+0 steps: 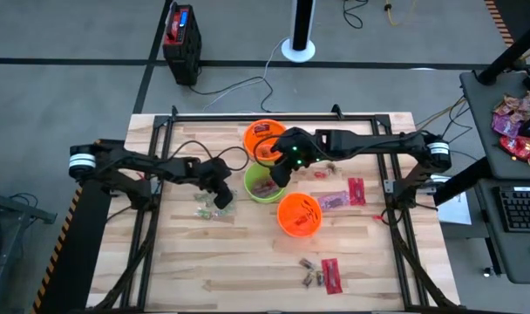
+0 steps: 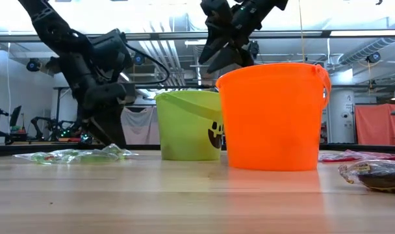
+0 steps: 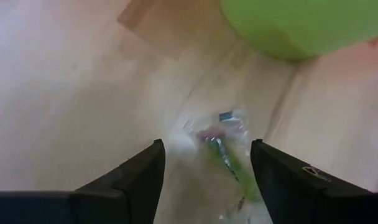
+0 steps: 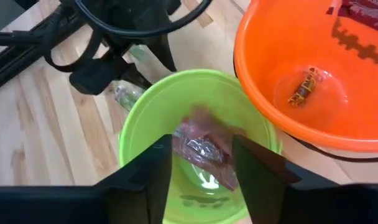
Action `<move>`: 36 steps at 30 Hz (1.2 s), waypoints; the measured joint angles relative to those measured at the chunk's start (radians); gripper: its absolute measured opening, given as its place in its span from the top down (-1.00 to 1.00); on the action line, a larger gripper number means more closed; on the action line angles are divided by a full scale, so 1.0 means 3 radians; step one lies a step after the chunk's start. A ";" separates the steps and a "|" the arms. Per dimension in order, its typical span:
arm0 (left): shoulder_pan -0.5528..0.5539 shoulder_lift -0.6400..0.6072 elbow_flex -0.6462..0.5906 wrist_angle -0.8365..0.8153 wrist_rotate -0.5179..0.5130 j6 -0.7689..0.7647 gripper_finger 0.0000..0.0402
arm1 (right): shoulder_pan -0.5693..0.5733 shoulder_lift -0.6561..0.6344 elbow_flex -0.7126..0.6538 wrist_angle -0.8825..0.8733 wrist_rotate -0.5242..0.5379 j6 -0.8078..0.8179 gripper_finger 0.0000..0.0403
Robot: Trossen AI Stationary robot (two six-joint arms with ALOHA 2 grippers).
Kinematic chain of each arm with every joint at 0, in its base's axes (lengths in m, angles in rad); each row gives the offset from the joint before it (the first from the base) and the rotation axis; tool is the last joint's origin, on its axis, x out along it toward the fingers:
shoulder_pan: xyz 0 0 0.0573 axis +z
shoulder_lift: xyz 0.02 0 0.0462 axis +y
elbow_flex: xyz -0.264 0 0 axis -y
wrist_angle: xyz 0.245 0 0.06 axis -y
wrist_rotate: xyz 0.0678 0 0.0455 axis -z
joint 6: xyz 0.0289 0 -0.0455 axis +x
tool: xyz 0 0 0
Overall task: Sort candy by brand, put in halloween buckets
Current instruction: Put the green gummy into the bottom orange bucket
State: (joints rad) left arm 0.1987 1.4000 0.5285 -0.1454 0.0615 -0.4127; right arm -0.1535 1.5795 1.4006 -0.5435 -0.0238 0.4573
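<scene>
Desk (image 1: pixel 204 262) of pale wood planks carries three pails bunched at centre, likely so both arms can reach: lime green bucket (image 1: pixel 263 183) between two orange buckets (image 1: pixel 263 137) (image 1: pixel 299 215). Right gripper (image 4: pixel 201 158) hangs above the green pail's mouth, fingers apart, a pink-purple packet (image 4: pixel 204 146) showing between them; released or still touching, cannot tell. Left gripper (image 3: pixel 204 165) is low beside the green pail, fingers spread over a pale green-yellow wrapped sweet (image 3: pixel 223 146), apparently lining up a pick. Red packets (image 1: pixel 356 190) and small dark pieces (image 1: pixel 312 277) lie unsorted nearby.
</scene>
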 joint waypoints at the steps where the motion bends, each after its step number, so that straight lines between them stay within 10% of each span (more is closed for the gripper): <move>1: -0.0010 0.0010 0.0000 -0.0004 0.0009 0.0001 -0.03 | 0.0001 -0.0004 0.0000 -0.0027 0.0007 0.0000 0.15; 12: -0.0108 0.0028 0.0026 -0.0010 0.0208 0.0053 0.92 | -0.0009 -0.0133 -0.0005 -0.0246 0.0133 -0.0241 0.09; 26: -0.0181 -0.0975 0.1783 -0.1326 0.0134 0.0252 1.00 | -0.0161 -0.0770 -0.0128 -0.0288 0.0021 -0.1073 0.09; 36: -0.0186 -0.0414 0.3029 -0.1243 -0.0261 0.0958 1.00 | -0.0178 -0.1063 -0.0527 0.1273 -0.0763 -0.1388 0.09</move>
State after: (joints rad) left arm 0.1428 1.2758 1.4374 -0.5184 -0.0169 -0.1252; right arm -0.2069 1.2605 1.2426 -0.1616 -0.2527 0.0408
